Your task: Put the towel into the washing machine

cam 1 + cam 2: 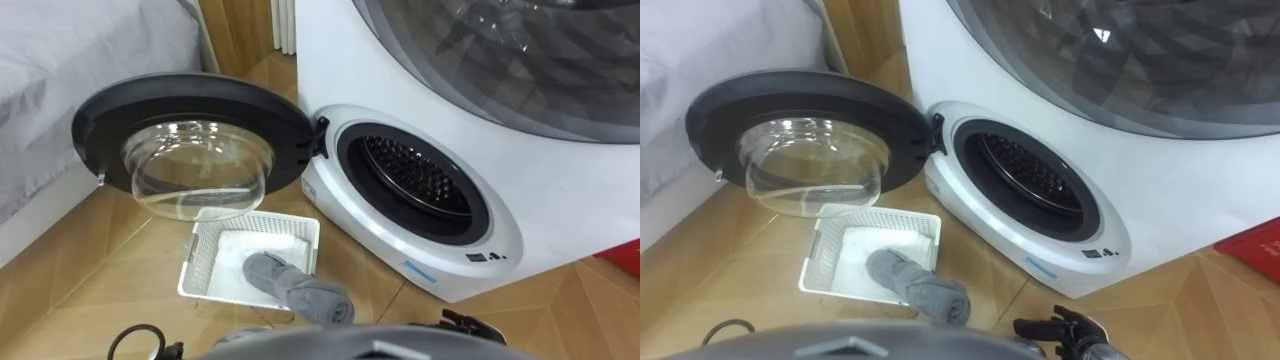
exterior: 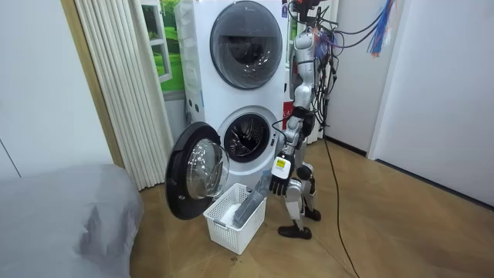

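Well, take the white basket [image 1: 203,262] on the wooden floor as the mark. Far to its left lies a bed [image 1: 60,80] under grey bedding. Just behind the basket and a little to the left, the washing machine's round door [image 1: 190,150] stands wide open. The door's clear glass bowl bulges toward the camera, with its lower edge just above the basket's back rim.

In the basket lies the grey towel [image 1: 285,283], rolled lengthwise. One end rests on something white on the basket's bottom. The other end passes over the basket's near right corner and runs toward the robot, whose chest stops just short of it in the eye views. In the room view that end is raised above the basket's rim, with the left hand [image 2: 279,171] right at it. This hand does not grip the towel.

Behind the basket to the right is the white washing machine [image 1: 560,220]. Its drum mouth [image 1: 415,180] is open, and the dark perforated drum shows inside.

To the right of the basket and nearer the robot, the right hand [image 1: 1060,326] shows over the floor. Its dark fingers are loosely spread, holding nothing, apart from the towel's near end. The robot stands with knees bent just beside the basket, on the room view's right of it.
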You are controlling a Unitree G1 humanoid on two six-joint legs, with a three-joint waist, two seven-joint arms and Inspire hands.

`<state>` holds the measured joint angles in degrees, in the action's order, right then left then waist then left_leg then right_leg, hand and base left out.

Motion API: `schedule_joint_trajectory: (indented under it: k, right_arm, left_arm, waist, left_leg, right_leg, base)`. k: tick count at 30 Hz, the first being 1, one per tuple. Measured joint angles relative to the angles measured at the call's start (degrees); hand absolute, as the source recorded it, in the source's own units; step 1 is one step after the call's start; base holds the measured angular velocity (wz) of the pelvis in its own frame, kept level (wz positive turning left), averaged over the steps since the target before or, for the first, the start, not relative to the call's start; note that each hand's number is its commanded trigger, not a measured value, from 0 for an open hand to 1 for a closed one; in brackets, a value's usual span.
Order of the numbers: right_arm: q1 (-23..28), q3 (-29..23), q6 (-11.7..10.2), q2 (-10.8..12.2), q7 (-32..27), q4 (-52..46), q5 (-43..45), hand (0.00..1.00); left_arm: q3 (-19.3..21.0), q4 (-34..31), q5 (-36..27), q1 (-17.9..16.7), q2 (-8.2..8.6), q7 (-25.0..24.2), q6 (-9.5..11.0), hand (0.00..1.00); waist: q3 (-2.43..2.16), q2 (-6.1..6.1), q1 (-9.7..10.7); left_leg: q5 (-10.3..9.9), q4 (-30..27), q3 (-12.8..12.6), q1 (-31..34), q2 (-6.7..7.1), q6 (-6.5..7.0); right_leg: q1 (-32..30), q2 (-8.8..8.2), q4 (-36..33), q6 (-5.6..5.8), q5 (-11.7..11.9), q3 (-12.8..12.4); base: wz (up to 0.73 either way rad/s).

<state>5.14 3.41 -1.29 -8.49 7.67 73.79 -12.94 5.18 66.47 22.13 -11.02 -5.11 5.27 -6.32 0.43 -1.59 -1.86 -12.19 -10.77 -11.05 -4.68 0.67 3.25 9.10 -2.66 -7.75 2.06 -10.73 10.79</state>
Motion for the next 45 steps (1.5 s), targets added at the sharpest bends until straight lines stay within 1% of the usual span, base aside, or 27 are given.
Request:
schedule_joint_trajectory:
  k: [2,8,13,14,19,20,22,24,25,26,28,29,31,32,34,35,36,37,38,40,41,42,43,44,45]
  right_arm:
    - [0.0,0.0,0.0,0.0,0.0,0.0,0.0,0.0]
    - [0.0,0.0,0.1,0.0,0.0,0.0,0.0,0.0]
    - [0.0,0.0,0.1,0.0,0.0,0.0,0.0,0.0]
    - [0.0,0.0,0.1,0.0,0.0,0.0,0.0,0.0]
    - [-0.1,0.0,0.1,0.0,0.0,0.0,0.1,0.0]
    - [-0.1,-0.1,0.1,0.0,0.0,0.0,0.1,0.0]
    - [-0.1,-0.2,0.1,0.1,0.1,0.0,0.2,0.0]
    - [-0.6,-0.2,0.0,0.1,0.2,0.0,0.9,0.0]
    - [-0.8,-0.2,0.0,0.0,0.5,-0.1,1.8,0.0]
    - [-0.9,-0.1,0.0,0.0,0.6,-0.3,2.2,0.0]
    - [-1.3,-0.1,0.0,0.0,0.6,-0.3,2.2,0.0]
    - [-1.5,0.0,0.0,0.0,0.6,-0.4,2.3,0.0]
    - [-1.7,0.1,-0.1,0.0,0.6,-0.4,2.4,0.0]
    - [-1.8,0.7,-0.2,-0.1,0.6,-0.6,2.4,0.0]
    - [-2.1,1.6,-0.8,-0.4,0.6,-1.2,2.5,0.0]
    - [-2.6,1.7,-1.2,-0.4,0.7,-1.2,2.7,0.0]
    - [-2.9,1.8,-1.4,-0.4,0.8,-1.1,3.0,0.0]
    - [-3.9,2.1,-1.9,-0.4,1.3,-0.2,3.5,0.0]
    - [-4.9,2.1,-2.0,-0.4,1.7,0.3,4.2,0.0]
    - [-6.4,2.7,-2.5,-0.2,2.0,1.3,5.3,0.0]
    - [-7.4,2.9,-2.5,0.0,2.1,1.3,6.5,0.0]
    - [-7.9,3.0,-2.6,0.0,2.2,1.3,7.1,0.0]
    - [-9.0,3.7,-2.7,0.0,2.1,1.5,9.0,0.0]
    - [-10.4,4.7,-2.9,0.0,2.0,1.7,10.4,0.0]
    - [-11.1,5.3,-2.9,0.0,1.9,1.8,10.9,0.0]
  left_arm:
    - [-0.9,0.0,0.0,-0.1,-0.09,-0.6,0.0,0.0]
    - [-0.9,0.0,0.0,-0.1,-0.09,-2.1,-0.1,0.0]
    - [-0.9,0.0,0.0,-0.1,-0.1,-2.5,-0.1,0.0]
    - [-0.9,0.0,0.0,-0.1,-0.1,-2.5,-0.1,0.0]
    - [-0.9,0.0,0.1,-0.1,-0.1,-2.6,-0.1,0.0]
    - [-0.8,0.0,0.1,-0.1,-0.1,-2.6,0.0,0.0]
    - [-0.8,0.0,0.3,-0.1,-0.1,-2.5,0.1,0.0]
    - [-0.8,-0.1,1.9,0.1,-0.1,-2.2,0.5,0.0]
    - [-0.8,-0.3,2.7,0.5,-0.1,-2.0,0.7,0.0]
    - [-0.8,-1.4,3.4,0.5,-0.1,-2.0,0.7,0.0]
    - [-0.9,-2.6,4.4,0.5,-0.2,-1.9,1.1,0.0]
    - [-1.1,-3.2,4.6,0.5,-0.4,-1.9,1.5,0.0]
    - [-1.3,-4.2,4.9,0.5,-0.76,-1.8,1.7,0.0]
    - [-2.1,-5.2,5.0,0.8,-1.13,-1.3,1.8,0.0]
    - [-2.3,-6.5,5.0,2.3,-1.26,-0.3,2.6,0.0]
    - [-2.5,-7.5,5.0,3.5,-1.27,0.6,4.0,0.0]
    - [-2.7,-7.6,5.0,4.4,-1.3,1.0,4.7,0.0]
    - [-3.7,-7.3,5.0,6.0,-1.34,1.9,6.1,0.0]
    - [-4.3,-6.8,4.9,7.5,-1.22,2.4,7.7,0.0]
    - [-5.7,-6.5,4.9,9.5,-0.88,3.0,9.2,0.0]
    - [-7.3,-6.3,4.9,11.0,-0.85,3.1,10.1,0.0]
    - [-8.0,-6.0,5.1,11.9,-0.81,3.0,10.5,0.0]
    - [-8.9,-5.0,5.1,13.5,-0.69,3.1,11.3,0.0]
    - [-9.8,-3.9,5.2,15.4,-0.55,3.2,11.7,0.0]
    - [-10.1,-3.4,5.5,16.4,-0.41,3.2,11.7,0.0]
  waist:
    - [-0.03,0.05,0.0]
    - [0.01,0.1,0.0]
    - [0.0,0.16,-0.1]
    - [-0.08,0.29,-0.1]
    - [-0.08,0.28,-0.1]
    - [0.02,0.1,0.0]
    - [0.03,0.06,0.0]
    - [-0.05,-0.04,0.0]
    - [-0.27,0.36,0.1]
    - [-0.35,-0.07,0.1]
    - [-0.13,0.19,0.1]
    - [-0.12,0.17,0.2]
    - [-0.06,0.33,0.3]
    - [-0.1,0.38,0.3]
    - [-0.06,0.51,0.4]
    - [-0.1,0.48,0.7]
    - [0.08,0.76,0.8]
    - [0.05,0.94,1.1]
    - [0.26,1.32,1.5]
    - [0.25,1.73,1.6]
    - [0.38,2.01,1.9]
    - [0.44,2.06,2.0]
    - [0.47,2.08,2.0]
    - [0.62,2.09,2.3]
    - [0.69,2.14,2.4]
  left_leg:
    - [0.0,0.0,0.0,0.0,0.01,0.0]
    - [0.0,-0.1,0.0,0.1,0.0,0.0]
    - [0.0,-0.1,0.0,0.1,0.0,0.01]
    - [0.0,-0.1,0.0,0.1,0.0,0.02]
    - [0.0,-0.1,0.0,0.1,0.0,0.03]
    - [0.0,-0.1,0.0,0.1,-0.01,0.03]
    - [0.0,-0.1,0.0,0.2,-0.02,0.03]
    - [-0.1,-0.5,0.0,1.1,-0.08,0.06]
    - [-0.1,-0.9,0.0,1.9,-0.1,0.1]
    - [-0.1,-1.2,0.0,2.4,-0.11,0.13]
    - [-0.2,-1.7,0.1,2.9,-0.13,0.23]
    - [-0.4,-2.0,0.2,3.1,-0.15,0.28]
    - [-0.5,-2.2,0.2,3.3,-0.15,0.34]
    - [-0.6,-2.5,0.2,3.9,-0.21,0.37]
    - [-0.6,-3.2,0.2,5.7,-0.37,0.41]
    - [-0.6,-3.8,0.1,6.9,-0.52,0.47]
    - [-0.6,-4.1,0.1,7.4,-0.54,0.5]
    - [-0.5,-4.2,-0.1,8.1,-0.6,0.62]
    - [-0.4,-4.1,-0.6,8.5,-0.66,0.74]
    - [-0.4,-4.3,-1.4,9.5,-0.81,0.77]
    - [-0.4,-4.7,-1.4,10.6,-0.88,0.81]
    - [-0.4,-4.9,-1.4,11.1,-0.92,0.82]
    - [-0.4,-5.4,-1.2,12.2,-0.97,0.82]
    - [-0.4,-6.4,-0.8,13.8,-1.1,0.81]
    - [-0.4,-7.0,-0.5,14.7,-1.16,0.81]
  right_leg:
    - [0.0,0.0,0.0,0.0,0.0,0.0]
    - [0.0,-0.02,0.0,0.0,0.0,0.0]
    - [0.0,-0.02,0.0,0.0,0.0,0.1]
    - [0.0,-0.02,0.0,0.0,0.0,0.1]
    - [-0.1,-0.02,0.0,0.0,0.0,0.2]
    - [-0.1,-0.03,0.0,0.0,0.0,0.2]
    - [-0.2,-0.04,0.0,0.0,0.0,0.1]
    - [-1.0,-0.05,-0.2,0.0,0.0,0.1]
    - [-1.5,-0.07,-0.2,0.0,0.0,0.1]
    - [-2.0,-0.09,-0.3,-0.02,0.0,0.2]
    - [-2.3,-0.13,-0.4,-0.02,0.0,0.3]
    - [-2.3,-0.13,-0.4,-0.02,0.0,0.4]
    - [-2.4,-0.15,-0.4,-0.02,0.0,0.3]
    - [-3.0,-0.15,-0.7,-0.02,0.0,0.3]
    - [-4.9,-0.17,-1.6,-0.02,0.0,0.3]
    - [-6.2,-0.15,-2.4,-0.03,0.0,0.2]
    - [-6.7,-0.16,-2.6,-0.03,0.0,0.2]
    - [-7.8,-0.19,-3.3,-0.03,0.0,0.0]
    - [-8.6,-0.23,-3.8,-0.02,0.0,-0.5]
    - [-10.4,-0.23,-4.8,-0.09,0.0,-1.4]
    - [-12.0,-0.32,-5.9,-0.24,-0.2,-1.4]
    - [-12.6,-0.33,-6.3,-0.27,-0.2,-1.4]
    - [-14.2,-0.33,-7.0,-0.3,-0.2,-1.4]
    - [-15.6,-0.34,-7.6,-0.31,-0.2,-1.4]
    - [-16.4,-0.35,-8.1,-0.32,-0.2,-1.4]
  base:
    - [0.0]
    - [0.0]
    - [0.0]
    - [0.0]
    - [0.0]
    - [0.0]
    - [0.0]
    - [0.0]
    - [0.0]
    - [0.0]
    - [0.02]
    - [0.0]
    - [0.0]
    - [0.0]
    - [0.0]
    - [0.0]
    - [-0.04]
    - [-0.11]
    - [-0.19]
    - [-0.26]
    - [-0.2]
    - [-0.21]
    - [-0.29]
    - [-0.26]
    - [-0.1]
